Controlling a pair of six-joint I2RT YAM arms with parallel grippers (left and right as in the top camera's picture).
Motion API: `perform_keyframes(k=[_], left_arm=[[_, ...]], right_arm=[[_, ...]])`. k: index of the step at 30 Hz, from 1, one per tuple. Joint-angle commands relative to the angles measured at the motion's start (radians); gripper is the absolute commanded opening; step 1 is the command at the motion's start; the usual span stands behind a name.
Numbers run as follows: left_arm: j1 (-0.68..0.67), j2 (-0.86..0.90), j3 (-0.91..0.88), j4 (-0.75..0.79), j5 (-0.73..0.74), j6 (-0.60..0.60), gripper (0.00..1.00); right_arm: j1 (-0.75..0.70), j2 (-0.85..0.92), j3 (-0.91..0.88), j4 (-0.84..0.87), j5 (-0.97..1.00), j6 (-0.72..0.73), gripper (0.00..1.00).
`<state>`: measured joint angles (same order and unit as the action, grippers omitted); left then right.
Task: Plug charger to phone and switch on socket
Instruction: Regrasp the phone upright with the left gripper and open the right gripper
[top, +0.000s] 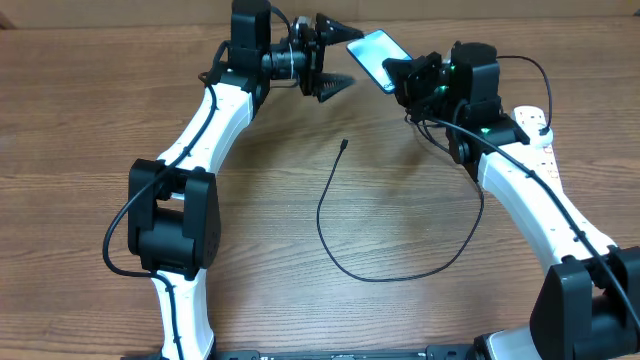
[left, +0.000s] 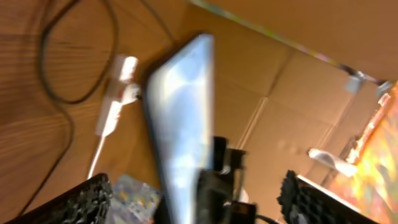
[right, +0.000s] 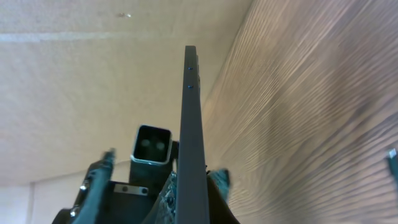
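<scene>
Overhead: phone (top: 375, 52) clamped in right gripper (top: 398, 73).

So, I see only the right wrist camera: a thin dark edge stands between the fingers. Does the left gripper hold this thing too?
Observer: No. The left gripper is open. The slim rectangular smartphone with the light blue screen is between its fingers, apart from both.
Operator: And where is the plug end for it?
Observer: The small connector tip of the long thin black cable lies free on the brown wooden table, nearer to the robot than the smartphone.
Operator: Is the socket in view?
Observer: Yes, the short white power strip lies on the right side, partly hidden under the right arm.
</scene>
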<state>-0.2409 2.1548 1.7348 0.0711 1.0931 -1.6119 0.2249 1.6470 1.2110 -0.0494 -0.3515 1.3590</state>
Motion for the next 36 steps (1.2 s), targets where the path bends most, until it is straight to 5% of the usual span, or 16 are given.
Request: perform_keyframes(k=[1, 10, 27, 36], left_arm=[[-0.006, -0.001, 0.014, 0.063, 0.019, -0.095, 0.78], [-0.008, -0.001, 0.014, 0.068, -0.004, -0.133, 0.34], [-0.008, -0.001, 0.014, 0.068, -0.003, -0.177, 0.05], [-0.009, -0.001, 0.014, 0.068, 0.0, -0.133, 0.04]], right_arm=[[0.038, -0.044, 0.042, 0.02, -0.008, 0.117, 0.04], [0.095, -0.044, 0.042, 0.104, -0.006, 0.19, 0.04], [0.101, -0.044, 0.041, 0.085, 0.014, 0.209, 0.04], [0.101, -0.044, 0.041, 0.085, 0.014, 0.208, 0.05]])
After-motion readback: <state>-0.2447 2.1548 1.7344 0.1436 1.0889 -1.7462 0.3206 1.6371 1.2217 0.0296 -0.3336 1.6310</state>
